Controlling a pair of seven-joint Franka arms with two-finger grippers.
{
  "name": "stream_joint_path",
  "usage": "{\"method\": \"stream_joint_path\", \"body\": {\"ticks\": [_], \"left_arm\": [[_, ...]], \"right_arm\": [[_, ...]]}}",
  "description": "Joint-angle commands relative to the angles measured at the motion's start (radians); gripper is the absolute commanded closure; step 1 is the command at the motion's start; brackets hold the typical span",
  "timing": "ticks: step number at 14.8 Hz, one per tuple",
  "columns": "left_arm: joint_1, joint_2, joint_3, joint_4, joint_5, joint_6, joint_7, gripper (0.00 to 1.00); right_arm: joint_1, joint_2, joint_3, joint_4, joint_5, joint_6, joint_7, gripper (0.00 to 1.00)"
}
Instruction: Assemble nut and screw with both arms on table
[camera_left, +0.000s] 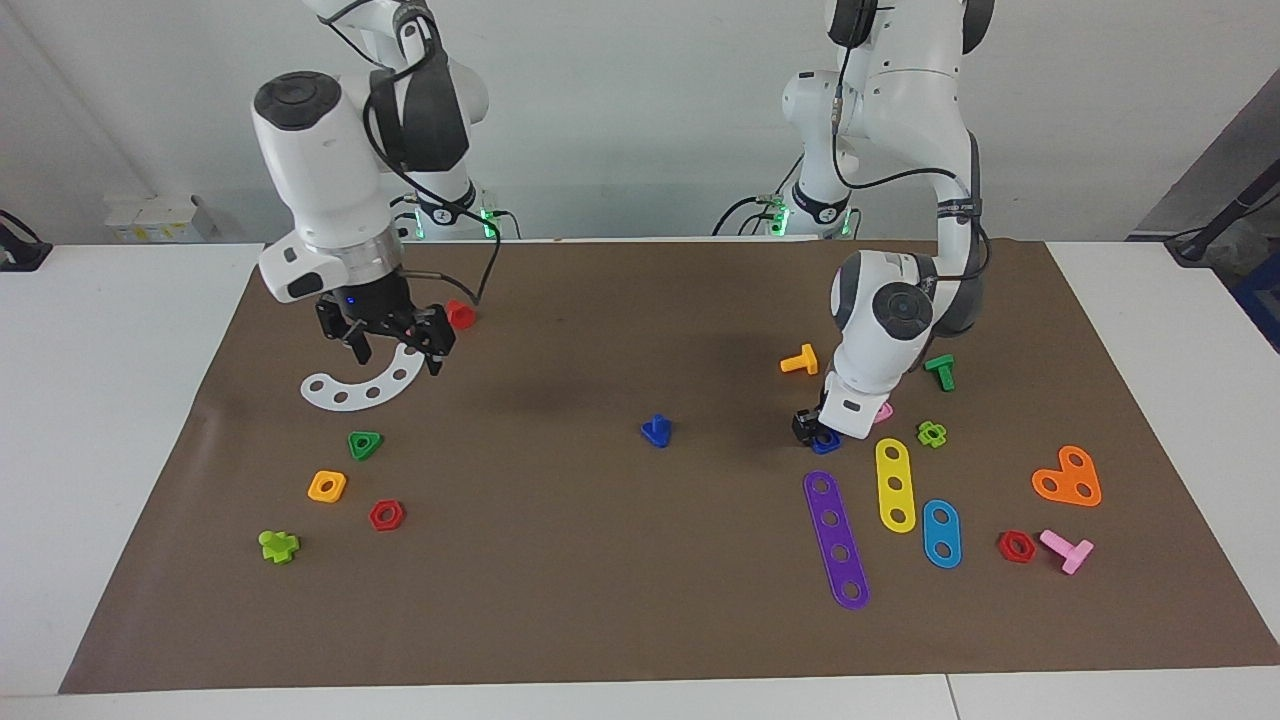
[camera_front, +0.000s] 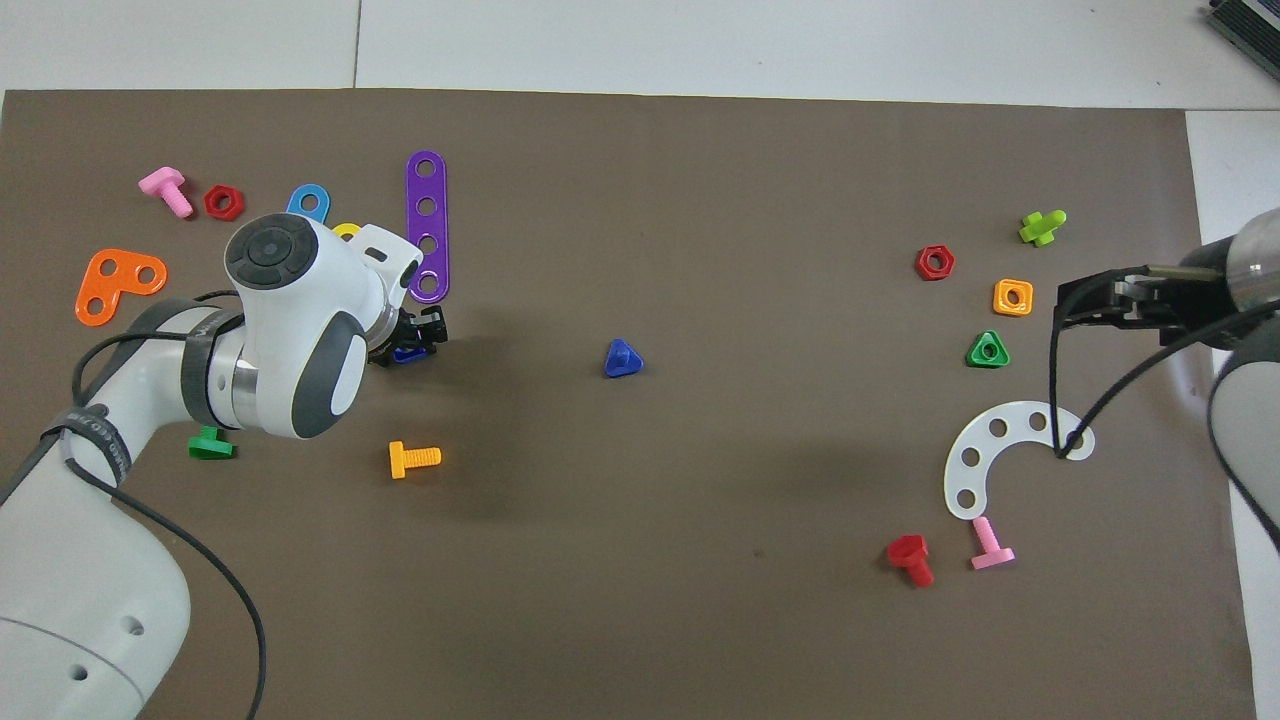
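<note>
- Step in hand, as I judge it: picking up the blue nut. The left gripper is down at mat level on it, toward the left arm's end of the table, just beside the purple four-hole strip and the yellow strip.
- Left jaws: low around the nut, but whether they have clamped it I cannot tell; the wrist hides most of it from above.
- Blue screw sits alone mid-mat, head flat on the brown mat, stubby shaft pointing up, well apart from both grippers.
- Right gripper hangs high up near the white curved perforated strip, jaws apart, holding nothing; this arm waits.
- Next move likely needs: a firm pinch on the nut's flat sides and a lift, then the right arm going for the screw by its triangular head, so that hole and shaft line up.
- Materials: all parts are smooth, hard moulded plastic; the nut is rounded-square with a round hole and could slip if pinched on a corner. The mat looks matte and flat.
</note>
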Motion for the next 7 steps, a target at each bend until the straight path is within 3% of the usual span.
{"method": "stream_joint_path", "body": {"ticks": [1,3,7], "left_arm": [[-0.017,-0.020,0.016,-0.030,-0.017,0.009,-0.007,0.42],[-0.019,-0.021,0.016,-0.030,-0.017,0.004,-0.011,0.42],[-0.031,-0.023,0.016,-0.030,-0.017,-0.007,-0.016,0.46]], "right_arm": [[-0.043,-0.008,0.011,0.079,0.022,-0.093,-0.044,0.00],[-0.044,0.008,0.011,0.177,0.001,-0.182,-0.070,0.00],[-0.032,-0.005,0.017,0.165,-0.045,-0.202,-0.077,0.00]]}}
